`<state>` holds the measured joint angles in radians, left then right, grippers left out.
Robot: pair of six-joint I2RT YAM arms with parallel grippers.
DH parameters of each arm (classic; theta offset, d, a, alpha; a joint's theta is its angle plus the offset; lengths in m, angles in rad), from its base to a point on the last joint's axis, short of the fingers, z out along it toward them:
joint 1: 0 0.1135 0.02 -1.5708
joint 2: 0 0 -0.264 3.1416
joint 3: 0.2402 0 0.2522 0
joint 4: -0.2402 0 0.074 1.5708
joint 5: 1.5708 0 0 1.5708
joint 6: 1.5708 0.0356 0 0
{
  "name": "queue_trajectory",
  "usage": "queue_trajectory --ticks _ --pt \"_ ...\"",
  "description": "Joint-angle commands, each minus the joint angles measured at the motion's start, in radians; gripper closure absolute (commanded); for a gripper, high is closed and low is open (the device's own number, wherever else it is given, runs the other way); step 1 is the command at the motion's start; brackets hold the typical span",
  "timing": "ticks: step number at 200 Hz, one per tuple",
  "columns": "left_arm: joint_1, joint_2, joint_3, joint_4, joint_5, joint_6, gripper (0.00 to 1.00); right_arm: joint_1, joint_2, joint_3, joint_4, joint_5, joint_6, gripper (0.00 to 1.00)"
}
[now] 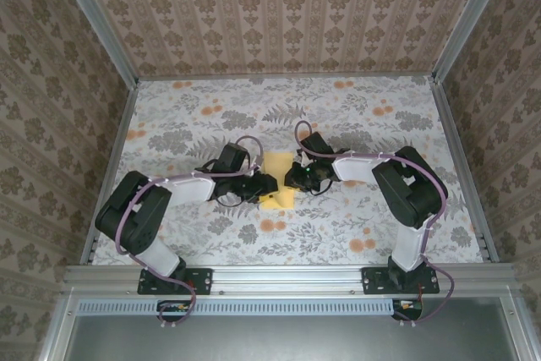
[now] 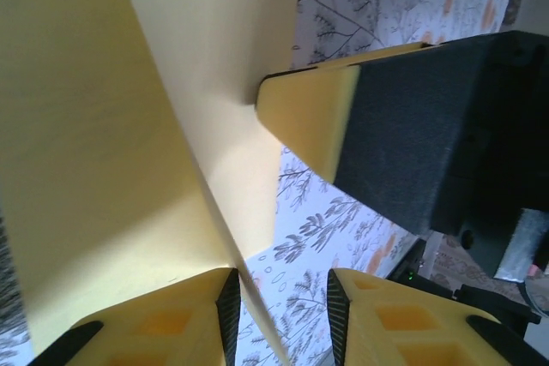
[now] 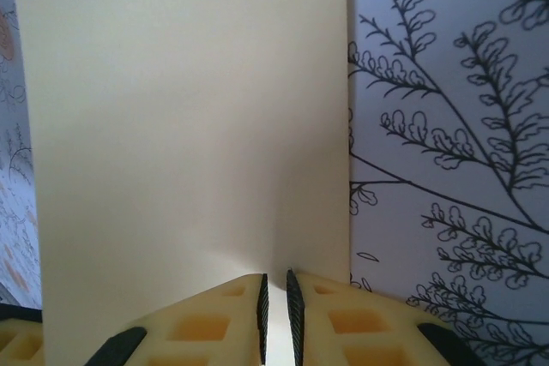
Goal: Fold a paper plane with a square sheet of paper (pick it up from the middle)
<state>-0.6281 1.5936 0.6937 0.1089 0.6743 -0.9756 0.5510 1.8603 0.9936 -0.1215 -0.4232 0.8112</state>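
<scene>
On the left a wall of brown damask wallpaper rises behind a slanting aluminium post. It borders the table, which is covered in a print of grey leaves and small orange flowers. The black left arm reaches in towards the middle with a purple cable along it.

The left fingers, yellow with black ribbed pads, stand clearly apart. A thin folded edge of the pale-yellow square sheet of paper runs through the gap between them, and they do not clamp it.

The sheet sits at the middle of the table, between the two arms, which cover part of it from above. It is plain and unprinted, with one straight diagonal crease dividing two smooth panels.

From the right, one yellow-tipped finger of the other arm touches the paper's face. Seen from their own wrist, the right fingers are pinched almost together against the sheet's middle part, with only a sliver between the pads. The black right arm bends back to its base.
</scene>
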Motion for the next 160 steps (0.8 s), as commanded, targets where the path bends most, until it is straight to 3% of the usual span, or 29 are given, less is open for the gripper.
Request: queue_trajectory --ticks 1,60,160 --pt "-0.007 0.002 0.002 0.099 0.017 -0.047 0.64 0.006 0.038 0.008 -0.085 0.050 0.020 0.81" --pt "-0.009 0.052 0.048 0.136 -0.021 -0.018 0.60 0.006 0.032 0.019 -0.099 0.036 0.020 0.80" --pt "-0.007 0.098 0.041 0.188 -0.024 -0.030 0.46 -0.009 0.002 0.021 -0.096 0.006 0.031 0.74"
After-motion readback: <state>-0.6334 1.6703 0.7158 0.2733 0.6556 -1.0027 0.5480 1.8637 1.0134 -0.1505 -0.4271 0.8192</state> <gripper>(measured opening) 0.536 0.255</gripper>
